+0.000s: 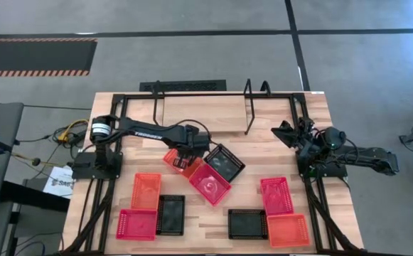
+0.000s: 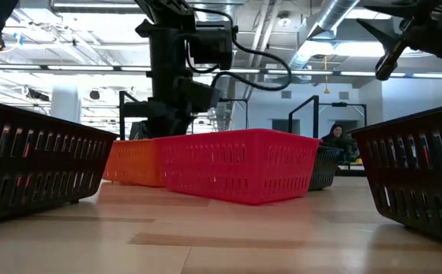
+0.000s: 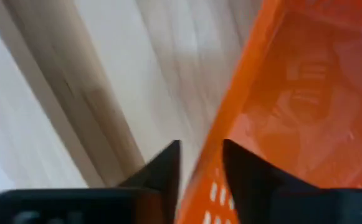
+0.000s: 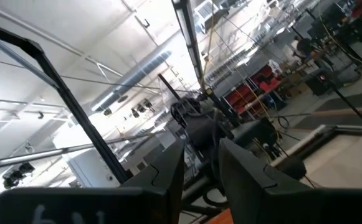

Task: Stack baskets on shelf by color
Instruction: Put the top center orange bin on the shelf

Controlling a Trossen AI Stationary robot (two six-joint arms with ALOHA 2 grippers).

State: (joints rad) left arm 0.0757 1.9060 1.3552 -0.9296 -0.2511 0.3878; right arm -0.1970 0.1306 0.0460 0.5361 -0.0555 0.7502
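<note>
The left gripper (image 1: pixel 183 161) is closing around the wall of an orange basket (image 1: pixel 172 159) in the middle of the table.

Its two dark fingers (image 3: pixel 168 171) sit one on each side of the basket's thin wall, not yet closed on it. A pinkish-red basket (image 1: pixel 210 183) and a black basket (image 1: pixel 224 162) lie just beside it. More baskets lie near the front edge. The shelf (image 1: pixel 199 114) stands at the back of the table (image 1: pixel 334 121). The right gripper (image 1: pixel 286 132) waits up in the air on the right side, holding nothing, fingers (image 4: pixel 168 174) a little apart.
</note>
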